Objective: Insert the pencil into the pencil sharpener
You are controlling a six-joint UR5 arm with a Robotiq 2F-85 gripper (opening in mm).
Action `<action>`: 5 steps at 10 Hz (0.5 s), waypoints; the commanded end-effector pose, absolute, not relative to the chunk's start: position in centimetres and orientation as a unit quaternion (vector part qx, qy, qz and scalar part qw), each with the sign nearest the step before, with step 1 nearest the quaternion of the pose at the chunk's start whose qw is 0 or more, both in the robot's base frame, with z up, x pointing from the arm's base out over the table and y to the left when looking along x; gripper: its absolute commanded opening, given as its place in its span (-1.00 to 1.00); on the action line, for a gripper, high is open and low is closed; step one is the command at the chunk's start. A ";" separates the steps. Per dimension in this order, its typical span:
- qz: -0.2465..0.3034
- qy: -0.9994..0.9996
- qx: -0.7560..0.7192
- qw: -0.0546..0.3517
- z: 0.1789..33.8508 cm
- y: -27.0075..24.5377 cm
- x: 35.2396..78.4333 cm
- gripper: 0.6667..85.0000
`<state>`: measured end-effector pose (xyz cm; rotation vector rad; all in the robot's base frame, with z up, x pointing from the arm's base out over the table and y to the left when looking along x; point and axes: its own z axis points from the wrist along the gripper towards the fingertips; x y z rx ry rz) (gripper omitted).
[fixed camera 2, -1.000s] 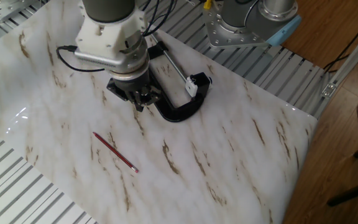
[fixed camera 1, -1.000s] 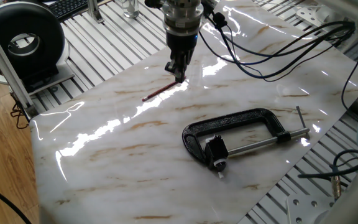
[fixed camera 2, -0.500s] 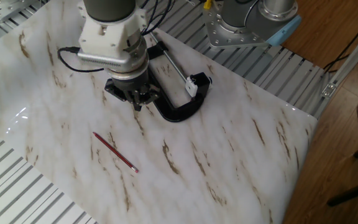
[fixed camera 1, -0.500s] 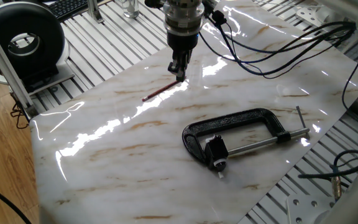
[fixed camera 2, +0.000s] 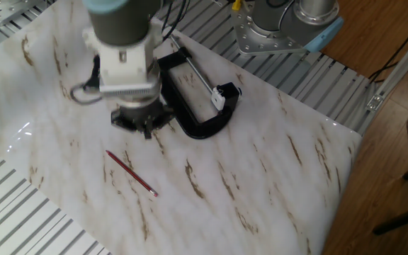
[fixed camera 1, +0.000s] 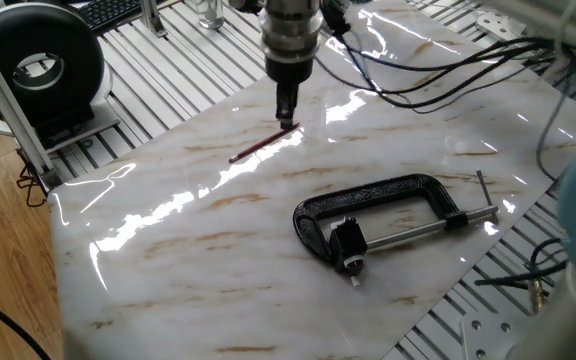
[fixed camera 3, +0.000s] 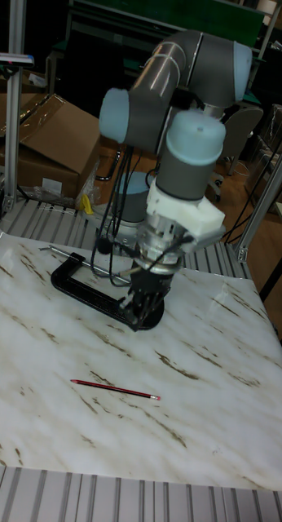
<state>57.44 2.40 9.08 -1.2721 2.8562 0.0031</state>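
The thin dark-red pencil (fixed camera 1: 255, 149) (fixed camera 2: 131, 173) (fixed camera 3: 115, 389) lies flat on the marble board. My gripper (fixed camera 1: 286, 118) (fixed camera 2: 146, 132) (fixed camera 3: 139, 316) hangs just above the board by the pencil's far end, fingers pointing down and close together, holding nothing. The pencil sharpener (fixed camera 1: 346, 243) (fixed camera 2: 227, 93), a small black block with a white part, sits in the mouth of the black C-clamp (fixed camera 1: 398, 190) (fixed camera 2: 200, 129) (fixed camera 3: 76, 289). In the tall fixed view the arm hides the sharpener.
The marble board (fixed camera 1: 168, 250) rests on a slatted metal table. A black round device (fixed camera 1: 38, 65) stands at the far left, and cables (fixed camera 1: 438, 90) trail across the board's back. The robot base (fixed camera 2: 289, 25) and a cardboard box (fixed camera 3: 43, 139) stand beyond the board.
The gripper has turned about its wrist and shifted away from the clamp towards the pencil. Pencil, clamp and sharpener have not moved.
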 end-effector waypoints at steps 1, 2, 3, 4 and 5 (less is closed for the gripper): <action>0.000 0.886 -0.463 0.020 5.1 2.8 59.9 0.23; -0.003 0.885 -0.465 0.022 4.6 2.7 60.1 0.26; -0.011 0.886 -0.462 0.026 4.6 2.5 60.5 0.12; -0.023 0.885 -0.465 0.022 4.6 1.8 60.6 0.11; -0.018 0.877 -0.480 0.035 4.6 2.4 61.0 0.28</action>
